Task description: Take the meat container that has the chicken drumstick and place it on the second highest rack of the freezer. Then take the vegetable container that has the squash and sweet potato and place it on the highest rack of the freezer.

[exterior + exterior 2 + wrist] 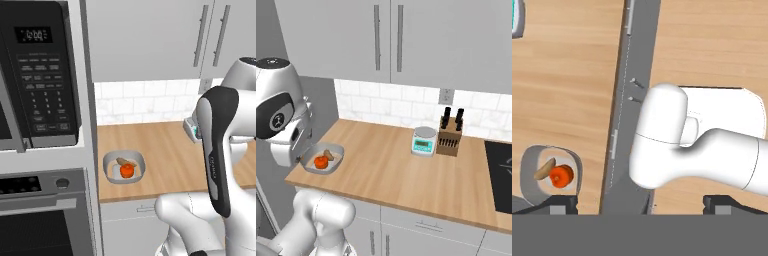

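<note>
Wooden desk [391, 165] runs beneath grey wall cabinets [406, 35] and a white tiled backsplash [396, 105], with a black wall oven [35, 220] and microwave [35, 75] at its left end. Near that end's front edge sits a grey container [123, 167] holding the orange-red squash [127, 170] and the tan sweet potato [123, 161], touching. Farther right stand a scale [423, 140] and knife block [450, 137]. Gripper [639, 204] hangs above the desk's front edge, jaws wide apart, empty.

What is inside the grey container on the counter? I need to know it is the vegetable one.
In the rounded grey container on the wooden counter lie a round orange-red squash and a tan oval sweet potato. The floor beneath them is partly covered.
</note>
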Tool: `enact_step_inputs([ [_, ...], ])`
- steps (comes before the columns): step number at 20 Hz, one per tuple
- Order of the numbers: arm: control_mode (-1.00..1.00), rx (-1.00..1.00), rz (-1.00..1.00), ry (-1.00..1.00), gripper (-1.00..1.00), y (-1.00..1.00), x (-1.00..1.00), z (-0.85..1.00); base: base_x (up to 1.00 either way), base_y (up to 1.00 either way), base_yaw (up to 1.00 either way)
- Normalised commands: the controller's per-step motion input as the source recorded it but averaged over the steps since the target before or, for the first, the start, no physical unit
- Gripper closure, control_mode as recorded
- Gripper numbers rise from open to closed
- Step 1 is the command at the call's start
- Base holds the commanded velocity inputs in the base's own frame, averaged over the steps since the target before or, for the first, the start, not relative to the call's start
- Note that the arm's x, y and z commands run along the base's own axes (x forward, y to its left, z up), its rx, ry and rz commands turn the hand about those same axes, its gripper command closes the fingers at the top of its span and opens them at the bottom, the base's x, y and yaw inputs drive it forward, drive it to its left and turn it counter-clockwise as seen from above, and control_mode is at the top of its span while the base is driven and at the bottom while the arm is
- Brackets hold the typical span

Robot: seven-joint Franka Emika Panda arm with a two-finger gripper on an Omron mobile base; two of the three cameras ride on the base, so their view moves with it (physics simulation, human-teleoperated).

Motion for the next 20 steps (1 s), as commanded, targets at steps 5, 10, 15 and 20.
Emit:
enact_step_inputs([
  [5,-1.00,0.00,0.08,0.00,-1.00,-0.06,0.06,-0.12,0.16,-0.12,0.03],
  [10,-1.00,0.00,0.55,0.13,-1.00,-0.12,0.49,-0.49,0.00,0.00,0.00],
  [15,-1.00,0.00,0.68,0.20,-1.00,-0.02,0.65,-0.46,0.00,0.00,0.00],
  [20,-1.00,0.00,0.64,0.11,-1.00,0.00,0.40,-0.35,0.00,0.00,0.00],
])
